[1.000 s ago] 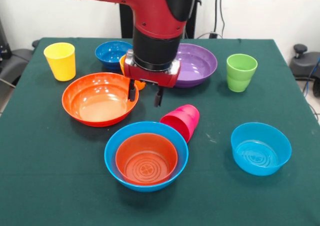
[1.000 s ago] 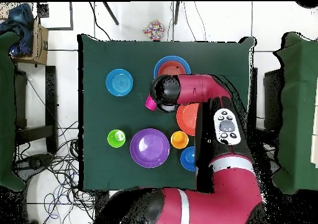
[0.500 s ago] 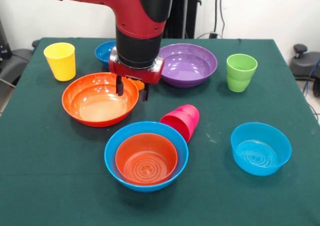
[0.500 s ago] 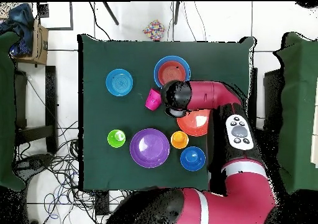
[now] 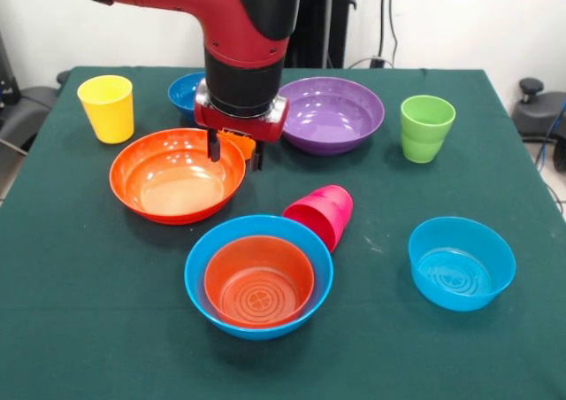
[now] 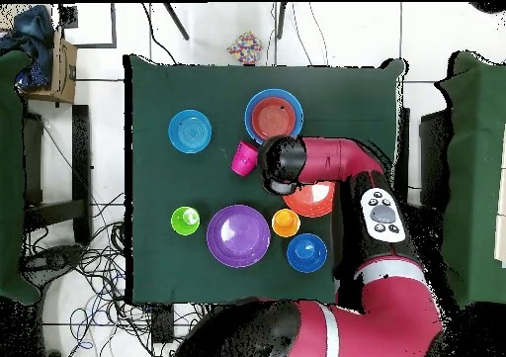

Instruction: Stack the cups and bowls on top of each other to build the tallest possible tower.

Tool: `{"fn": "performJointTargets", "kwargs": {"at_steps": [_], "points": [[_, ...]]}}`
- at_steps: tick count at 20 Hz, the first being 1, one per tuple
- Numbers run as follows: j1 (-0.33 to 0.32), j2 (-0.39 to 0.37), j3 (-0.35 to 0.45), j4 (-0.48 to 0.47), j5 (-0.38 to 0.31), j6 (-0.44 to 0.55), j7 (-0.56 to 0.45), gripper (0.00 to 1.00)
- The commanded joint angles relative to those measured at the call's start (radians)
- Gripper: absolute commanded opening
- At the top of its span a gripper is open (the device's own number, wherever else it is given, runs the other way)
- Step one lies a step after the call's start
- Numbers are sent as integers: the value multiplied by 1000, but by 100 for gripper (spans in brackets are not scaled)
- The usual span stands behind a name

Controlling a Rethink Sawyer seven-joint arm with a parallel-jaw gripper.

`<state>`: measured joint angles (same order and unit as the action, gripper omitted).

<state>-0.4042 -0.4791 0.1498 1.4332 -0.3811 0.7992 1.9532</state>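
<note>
My gripper (image 5: 235,154) is open and empty, hanging over the right rim of the large orange bowl (image 5: 168,183). The orange cup (image 5: 240,141) shows just behind the fingers. A small orange bowl (image 5: 259,285) sits nested in the large light-blue bowl (image 5: 259,222) at the front. The magenta-pink cup (image 5: 320,212) lies on its side beside that bowl. The yellow cup (image 5: 106,108), green cup (image 5: 426,127), purple bowl (image 5: 340,117), dark-blue bowl (image 5: 186,90) and small light-blue bowl (image 5: 462,263) stand apart. In the overhead view the arm (image 6: 326,160) hides the gripper and part of the large orange bowl (image 6: 314,203).
The green cloth table (image 5: 88,285) holds everything. In the overhead view, green-covered tables stand at both sides and cables (image 6: 89,264) lie on the floor.
My gripper has moved left in the front view, from beside the pink cup to the large orange bowl's right rim. It stays open. No cup or bowl has moved.
</note>
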Motion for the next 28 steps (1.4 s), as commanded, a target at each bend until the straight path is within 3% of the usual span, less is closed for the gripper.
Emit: {"fn": "performJointTargets", "kwargs": {"at_steps": [1,12,19,28], "points": [[33,13,44,62,-118,-75,-120,100],[13,44,52,87,-145,-119,-98,100],[51,64,25,42,-209,-113,-87,100],[89,101,-12,41,-246,-208,8,100]]}}
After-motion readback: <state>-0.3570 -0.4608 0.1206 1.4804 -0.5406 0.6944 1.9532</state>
